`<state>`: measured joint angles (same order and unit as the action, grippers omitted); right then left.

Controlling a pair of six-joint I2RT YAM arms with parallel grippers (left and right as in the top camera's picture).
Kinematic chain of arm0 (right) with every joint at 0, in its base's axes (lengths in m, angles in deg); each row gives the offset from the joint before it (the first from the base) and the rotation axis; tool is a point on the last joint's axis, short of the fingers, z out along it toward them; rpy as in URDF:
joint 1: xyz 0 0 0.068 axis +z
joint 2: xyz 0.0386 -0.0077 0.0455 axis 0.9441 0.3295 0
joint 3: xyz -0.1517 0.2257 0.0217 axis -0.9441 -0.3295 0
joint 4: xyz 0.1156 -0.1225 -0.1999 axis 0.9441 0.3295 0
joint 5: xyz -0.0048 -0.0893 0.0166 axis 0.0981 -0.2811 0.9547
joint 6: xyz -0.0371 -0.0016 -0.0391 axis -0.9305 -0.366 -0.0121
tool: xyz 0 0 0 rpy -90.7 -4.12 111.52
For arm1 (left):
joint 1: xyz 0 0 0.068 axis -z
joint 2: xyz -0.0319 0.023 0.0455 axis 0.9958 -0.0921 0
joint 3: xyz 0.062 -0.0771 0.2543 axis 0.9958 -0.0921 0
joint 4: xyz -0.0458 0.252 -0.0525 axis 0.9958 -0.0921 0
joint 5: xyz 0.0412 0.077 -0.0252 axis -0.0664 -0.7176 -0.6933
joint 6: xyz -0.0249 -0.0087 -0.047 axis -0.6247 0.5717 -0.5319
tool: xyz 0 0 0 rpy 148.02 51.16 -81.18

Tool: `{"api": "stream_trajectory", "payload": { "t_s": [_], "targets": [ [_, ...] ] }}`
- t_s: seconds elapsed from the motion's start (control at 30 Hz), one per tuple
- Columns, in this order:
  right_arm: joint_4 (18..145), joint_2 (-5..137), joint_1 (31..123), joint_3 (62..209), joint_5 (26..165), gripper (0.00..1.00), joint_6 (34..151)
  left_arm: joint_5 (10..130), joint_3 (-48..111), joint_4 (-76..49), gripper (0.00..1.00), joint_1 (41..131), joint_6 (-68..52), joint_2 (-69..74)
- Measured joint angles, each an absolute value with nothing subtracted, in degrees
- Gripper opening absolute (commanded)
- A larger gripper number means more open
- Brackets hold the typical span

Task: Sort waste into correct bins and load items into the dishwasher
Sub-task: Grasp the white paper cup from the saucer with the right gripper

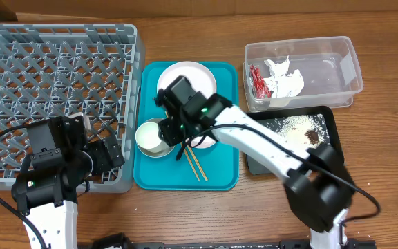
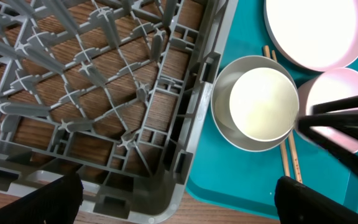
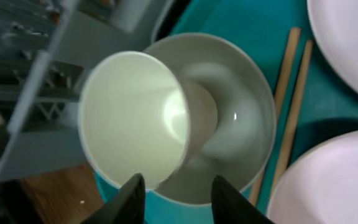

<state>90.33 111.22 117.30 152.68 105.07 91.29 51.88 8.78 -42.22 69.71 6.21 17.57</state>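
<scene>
A white cup (image 1: 150, 136) stands inside a small white bowl (image 2: 219, 102) on the teal tray (image 1: 220, 173). My right gripper (image 1: 173, 128) hangs open just over them. In the right wrist view its fingers (image 3: 178, 196) straddle the near rim of the cup (image 3: 129, 118). The pink bowl (image 2: 334, 93), the white plate (image 1: 188, 72) and the wooden chopsticks (image 1: 197, 166) lie beside it. My left gripper (image 1: 106, 155) is wide open and empty over the front right corner of the grey dish rack (image 1: 61, 31).
The clear tub (image 1: 337, 52) at the back right holds the red wrapper (image 1: 257, 79) and the white napkin (image 1: 285, 79). The black tray (image 1: 327, 117) in front of it holds rice (image 1: 292, 124) and a brown lump (image 1: 312, 136).
</scene>
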Motion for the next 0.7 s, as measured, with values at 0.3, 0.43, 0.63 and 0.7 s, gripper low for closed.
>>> {"api": "stream_trajectory", "payload": {
  "t_s": [0.3, 0.43, 0.63, 0.7],
  "targets": [
    [90.0, 114.7, 117.3, 152.7, 105.2, 0.05, 93.3, 51.9, 8.8, -42.2, 1.00, 69.7, 6.2, 17.6],
    [90.1, 114.7, 116.9, 152.7, 105.3, 0.04, 93.4, 51.9, 8.8, -42.2, 1.00, 69.7, 6.2, 17.6],
    [90.5, 113.3, 113.7, 152.7, 105.2, 0.04, 93.5, 51.9, 8.8, -42.2, 1.00, 69.7, 6.2, 17.6],
    [90.9, 111.0, 111.9, 152.7, 105.2, 0.04, 93.4, 51.9, 8.8, -41.9, 1.00, 69.7, 6.2, 17.6]
  ]
}}
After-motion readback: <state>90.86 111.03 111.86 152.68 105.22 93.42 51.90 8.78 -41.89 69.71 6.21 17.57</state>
